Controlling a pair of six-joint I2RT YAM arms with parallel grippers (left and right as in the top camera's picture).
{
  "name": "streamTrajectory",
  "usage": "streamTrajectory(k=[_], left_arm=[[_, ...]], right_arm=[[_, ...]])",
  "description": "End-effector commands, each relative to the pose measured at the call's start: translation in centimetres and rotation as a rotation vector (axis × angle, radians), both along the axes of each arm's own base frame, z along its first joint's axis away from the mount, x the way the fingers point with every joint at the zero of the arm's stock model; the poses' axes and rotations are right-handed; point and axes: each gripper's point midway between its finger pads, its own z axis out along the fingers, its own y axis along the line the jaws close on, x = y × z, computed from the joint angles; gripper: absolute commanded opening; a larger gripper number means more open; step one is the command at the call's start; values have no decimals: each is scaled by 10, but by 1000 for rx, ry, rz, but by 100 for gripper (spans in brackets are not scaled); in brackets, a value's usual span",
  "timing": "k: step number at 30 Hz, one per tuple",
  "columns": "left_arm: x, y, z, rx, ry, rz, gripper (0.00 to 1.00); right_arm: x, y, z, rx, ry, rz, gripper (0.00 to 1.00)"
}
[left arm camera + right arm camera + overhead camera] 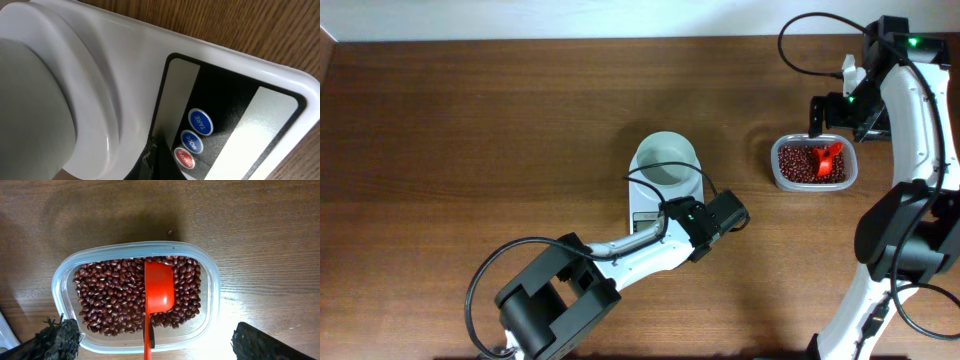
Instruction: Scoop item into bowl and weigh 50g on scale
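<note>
The white bowl (667, 160) stands on the white scale (644, 210) at mid-table; I see nothing inside it. In the left wrist view the bowl (30, 100) fills the left, and the scale (145, 55) shows its blue and red buttons (191, 141). My left gripper (722, 214) is shut, its dark tip (150, 162) low over the scale's panel beside the buttons. Red-brown beans (115, 295) fill a clear tub (212, 280). A red scoop (159, 287) lies on them, its handle toward me. My right gripper (150, 350) is open, fingers either side of the handle.
The tub (813, 165) sits to the right of the scale on the brown wooden table. One stray bean (170, 232) lies on the wood behind the tub. The right arm's elbow and cables stand at the right edge (910, 240).
</note>
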Motion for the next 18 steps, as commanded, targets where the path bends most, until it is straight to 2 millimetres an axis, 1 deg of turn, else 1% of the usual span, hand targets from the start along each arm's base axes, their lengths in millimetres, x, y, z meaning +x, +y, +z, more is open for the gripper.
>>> streamTrajectory(k=[1, 3, 6, 10, 12, 15, 18], left_arm=[[-11, 5, -20, 21, 66, -24, 0], [-19, 3, -26, 6, 108, -38, 0], [-21, 4, -30, 10, 116, -39, 0], [-29, 3, -46, 25, 164, -51, 0], [-33, 3, -49, 41, 172, -70, 0], [-33, 5, -52, 64, 172, -76, 0], [-27, 12, -53, 90, 150, -59, 0]], right_arm=[[3, -5, 3, -8, -14, -12, 99], [3, -5, 3, -8, -13, -12, 99], [3, -5, 3, -8, -14, -12, 99], [3, -5, 3, -8, -13, -12, 99], [3, -5, 3, -8, -14, -12, 99], [3, -5, 3, -8, -13, -12, 99], [3, -5, 3, -8, -14, -12, 99]])
